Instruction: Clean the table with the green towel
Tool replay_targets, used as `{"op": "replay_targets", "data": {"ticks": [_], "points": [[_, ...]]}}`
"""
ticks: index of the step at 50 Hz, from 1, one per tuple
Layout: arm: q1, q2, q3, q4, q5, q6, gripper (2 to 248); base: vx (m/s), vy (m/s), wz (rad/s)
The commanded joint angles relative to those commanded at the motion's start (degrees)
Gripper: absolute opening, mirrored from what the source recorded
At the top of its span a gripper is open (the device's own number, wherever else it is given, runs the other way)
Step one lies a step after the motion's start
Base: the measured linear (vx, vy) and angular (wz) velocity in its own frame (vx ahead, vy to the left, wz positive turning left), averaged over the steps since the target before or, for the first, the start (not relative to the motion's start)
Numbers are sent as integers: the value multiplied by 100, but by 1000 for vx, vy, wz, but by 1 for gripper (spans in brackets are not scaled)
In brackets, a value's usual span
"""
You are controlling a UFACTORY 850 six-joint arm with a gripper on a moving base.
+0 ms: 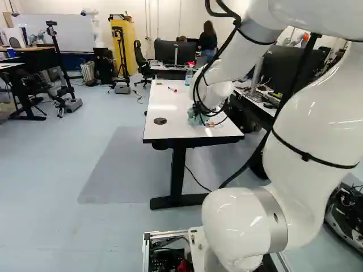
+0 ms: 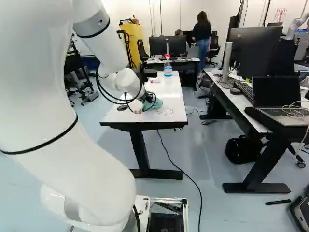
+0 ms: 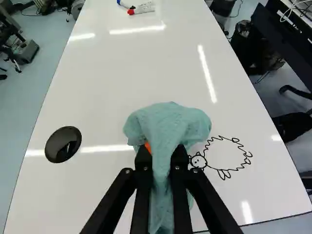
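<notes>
— Your gripper (image 2: 150, 99) has the green towel (image 3: 168, 122) pinched between both fingers, right?
— Yes. Look at the wrist view: your gripper (image 3: 162, 151) has cloth filling the gap, bunched above the fingertips and hanging down between the fingers. You can spot a bit of orange pad (image 3: 147, 147) by one fold.
— Where does that put the towel for you?
— Over the near end of the white table (image 3: 117, 92), low at its top. You can't tell from these views how hard it presses.
— What's closest to it?
— You have a black line drawing (image 3: 198, 161) on the tabletop, a spiky-outlined animal, its round face just beside the cloth. Across the towel from it, you'll see a round black disc (image 3: 63, 144), well apart from the cloth.
— And farther up the table?
— You'll find a red-capped marker (image 3: 141, 8) with a blue-capped one (image 3: 124, 4) beside it. In the right base view, your spray bottle (image 2: 168, 68), blue liquid and a red-and-white head, stands upright toward the far end.
— Beyond that?
— At the right of the right base view, you've got a second desk (image 2: 237, 100) bearing black monitors (image 2: 253, 50) and an open laptop (image 2: 276, 92).
</notes>
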Motion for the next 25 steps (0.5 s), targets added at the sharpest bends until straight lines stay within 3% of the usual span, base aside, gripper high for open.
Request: {"op": "replay_targets", "data": {"ticks": [12,25], "points": [[0,-205,-34,0,322,0,45,0,0,0],[0,-429,-76,0,342,0,45,0,0,0]]}}
